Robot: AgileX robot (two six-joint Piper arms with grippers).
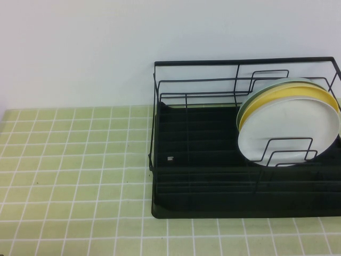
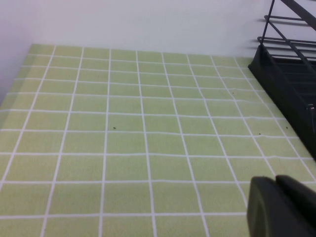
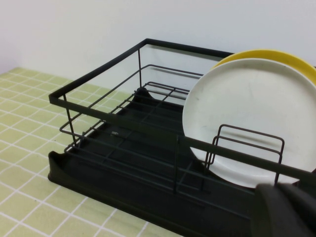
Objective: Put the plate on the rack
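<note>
The white plate [image 1: 290, 133] stands upright in the black wire rack [image 1: 213, 63], leaning at the rack's right end in front of a yellow plate [image 1: 290, 95] and a pale green plate [image 1: 277, 84]. In the right wrist view the plate [image 3: 247, 113] stands behind a wire divider inside the rack [image 3: 98, 81]. My right gripper [image 3: 277, 187] is shut and empty, just outside the rack's front rail near the plate. My left gripper [image 2: 275, 180] is shut and empty above the tiled table, left of the rack [image 2: 281, 79]. Neither gripper shows in the high view.
The table top [image 1: 69, 160] is a pale green tile pattern, bare to the left of the rack. A white wall stands behind it. The rack's black ribbed tray base [image 1: 202, 181] is bare on its left half. The yellow plate [image 3: 276, 54] shows behind the white one.
</note>
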